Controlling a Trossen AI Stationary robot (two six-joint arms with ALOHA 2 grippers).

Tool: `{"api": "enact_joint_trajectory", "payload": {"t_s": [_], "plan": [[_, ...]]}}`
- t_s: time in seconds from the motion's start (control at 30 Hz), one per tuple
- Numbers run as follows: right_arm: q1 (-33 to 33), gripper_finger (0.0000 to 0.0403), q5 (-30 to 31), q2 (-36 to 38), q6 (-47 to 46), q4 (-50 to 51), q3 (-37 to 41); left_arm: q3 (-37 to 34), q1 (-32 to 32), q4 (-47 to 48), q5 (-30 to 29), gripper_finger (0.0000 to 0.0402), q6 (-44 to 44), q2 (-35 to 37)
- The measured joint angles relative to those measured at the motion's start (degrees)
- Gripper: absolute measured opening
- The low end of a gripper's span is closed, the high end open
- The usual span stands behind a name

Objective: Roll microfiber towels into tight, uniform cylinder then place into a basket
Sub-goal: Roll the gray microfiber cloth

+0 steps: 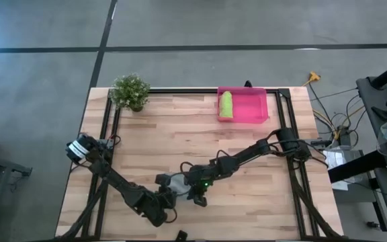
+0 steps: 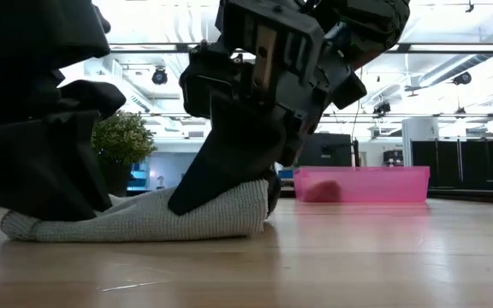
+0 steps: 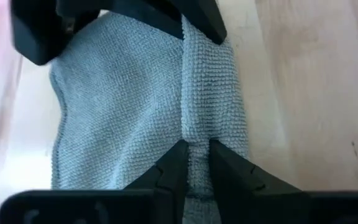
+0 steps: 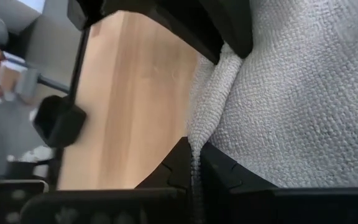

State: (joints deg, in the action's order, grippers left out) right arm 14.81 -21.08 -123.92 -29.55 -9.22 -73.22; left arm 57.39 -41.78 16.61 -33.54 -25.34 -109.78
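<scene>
The grey towel [image 1: 173, 181] lies near the front edge of the tabletop [image 1: 180, 144], between my two arms, bunched into a loose, low roll. In the low view its long axis runs flat along the wood, across the picture, one rounded end [image 2: 20, 225] free and the rest under my fingers. I can read no label, tag or writing on it from any view.

My left fingers [image 3: 194, 163] are nearly closed, pinching a raised fold of the grey towel along its rolled edge. My right fingers [image 4: 194, 163] are closed tight on a thin ridge of the same cloth, right opposite the left ones.

The lime green towel [image 1: 226, 104] is already a cylinder, lying in the pink basket [image 1: 254, 107] against its left wall, long axis front to back. The basket sits at the far edge of the tabletop, well apart from my fingers. A small potted plant [image 1: 130, 91] stands at the far left corner.
</scene>
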Motion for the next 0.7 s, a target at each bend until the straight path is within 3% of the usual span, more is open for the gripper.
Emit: {"api": "enact_joint_trajectory", "payload": {"t_s": [0.3,0.47,0.7], "plan": [[-0.04,0.0013,1.12,1.51,10.50,2.11,-0.47,-0.92,-0.18,-0.05,4.52,0.0012,-2.87,-0.11],[0.16,0.0013,5.61,4.26,16.26,6.53,-0.50,-0.91,-0.46,-0.25,5.35,0.0003,-2.91,-0.17],[3.45,0.0013,18.98,8.74,28.45,15.99,-1.39,-0.90,-0.81,-0.51,5.36,0.0002,-3.63,-0.15]]}}
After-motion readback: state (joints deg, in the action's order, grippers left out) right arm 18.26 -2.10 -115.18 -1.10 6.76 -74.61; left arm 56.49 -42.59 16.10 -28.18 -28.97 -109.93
